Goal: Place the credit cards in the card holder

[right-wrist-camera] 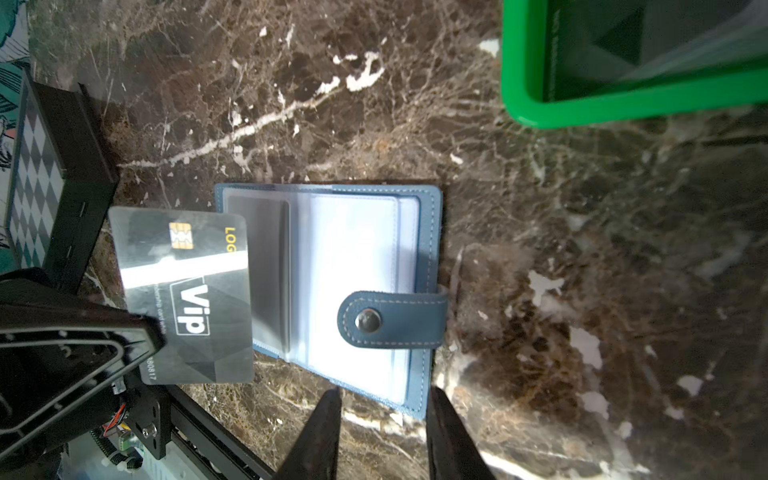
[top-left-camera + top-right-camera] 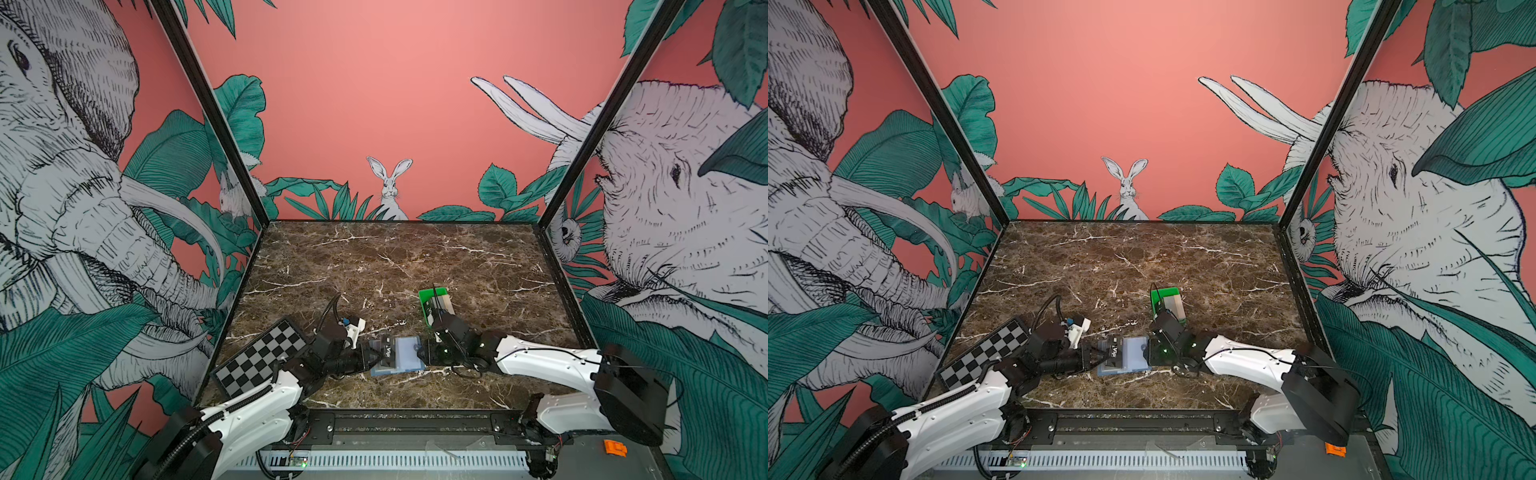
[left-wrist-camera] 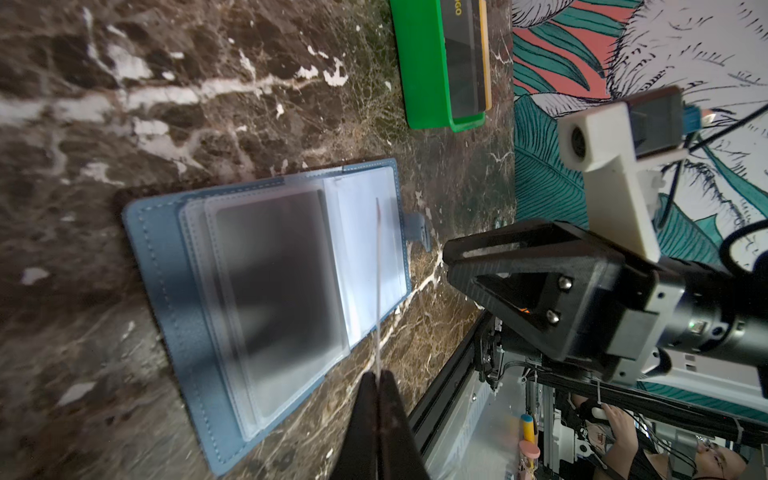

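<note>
bench (image 1: 291,104): glossy brown marble look, white veins. card holder (image 1: 430,249): matt blue leather-look cover, stitched; clear smooth plastic pockets (image 1: 353,249), shiny metal snap (image 1: 368,320). card (image 1: 216,353): glossy black plastic, gold metallic chip (image 1: 180,235). tray (image 1: 623,106): smooth glossy green plastic.

Black VIP card (image 1: 187,299) overlaps open slate-blue card holder (image 1: 430,249).

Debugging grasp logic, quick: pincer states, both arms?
Left pincer: closed on the black VIP card.
Right pincer: open, jaws apart at the card holder edge, gripping nothing.
</note>
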Motion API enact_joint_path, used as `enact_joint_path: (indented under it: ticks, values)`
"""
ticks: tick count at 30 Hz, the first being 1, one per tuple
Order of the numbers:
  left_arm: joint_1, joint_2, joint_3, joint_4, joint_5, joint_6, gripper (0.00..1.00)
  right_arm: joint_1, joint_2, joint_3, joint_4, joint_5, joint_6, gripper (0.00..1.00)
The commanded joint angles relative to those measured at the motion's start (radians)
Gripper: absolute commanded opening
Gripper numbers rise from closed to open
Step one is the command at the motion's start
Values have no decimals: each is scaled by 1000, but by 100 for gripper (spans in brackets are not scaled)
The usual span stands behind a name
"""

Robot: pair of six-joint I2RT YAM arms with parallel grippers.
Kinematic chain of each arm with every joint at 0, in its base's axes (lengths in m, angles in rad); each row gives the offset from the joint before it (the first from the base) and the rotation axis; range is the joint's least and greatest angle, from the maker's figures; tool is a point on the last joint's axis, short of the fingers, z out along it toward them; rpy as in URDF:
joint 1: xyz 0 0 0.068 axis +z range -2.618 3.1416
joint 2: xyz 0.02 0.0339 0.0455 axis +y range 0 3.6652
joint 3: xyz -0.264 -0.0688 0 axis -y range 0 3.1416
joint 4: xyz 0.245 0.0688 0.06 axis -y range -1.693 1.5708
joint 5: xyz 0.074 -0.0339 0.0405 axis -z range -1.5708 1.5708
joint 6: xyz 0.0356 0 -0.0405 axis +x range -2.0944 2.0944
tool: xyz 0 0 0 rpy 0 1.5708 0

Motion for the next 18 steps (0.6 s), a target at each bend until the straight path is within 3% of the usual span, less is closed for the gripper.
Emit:
enact_joint_path:
  ticks: [1, 9, 18]
  values:
    - [-36, -10, -11, 17, -60, -21, 0, 14, 12, 21, -28, 8, -6, 32]
    - [-89, -47, -56, 60, -162, -96, 0, 21, 41, 21, -31, 17, -10, 27]
    - [-97, -60, -63, 61, -170, -122, 0, 21, 66, 26, -28, 19, -19, 23]
